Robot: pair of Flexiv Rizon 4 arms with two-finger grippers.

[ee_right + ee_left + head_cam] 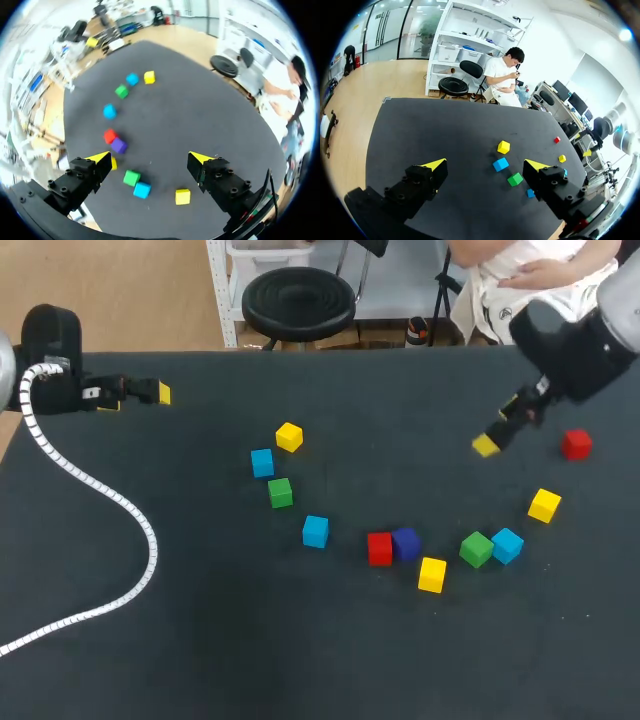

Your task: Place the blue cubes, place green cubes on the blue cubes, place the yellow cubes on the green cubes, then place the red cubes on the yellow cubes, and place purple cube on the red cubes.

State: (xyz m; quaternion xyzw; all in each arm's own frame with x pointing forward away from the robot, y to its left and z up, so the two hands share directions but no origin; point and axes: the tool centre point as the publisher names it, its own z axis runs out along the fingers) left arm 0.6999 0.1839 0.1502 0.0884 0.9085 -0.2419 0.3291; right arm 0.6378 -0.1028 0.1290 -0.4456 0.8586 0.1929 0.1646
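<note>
Left tool [486, 165] and right tool [150, 157] both hang released, holding nothing, above the bench [200, 640], where the purple cube [406, 542] sits just beside a red cube [379, 549].

The purple cube [406, 542] touches a red cube [379, 548], others scattered.

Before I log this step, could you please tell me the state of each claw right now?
Left claw: open, holding nothing.
Right claw: open, holding nothing.
</note>
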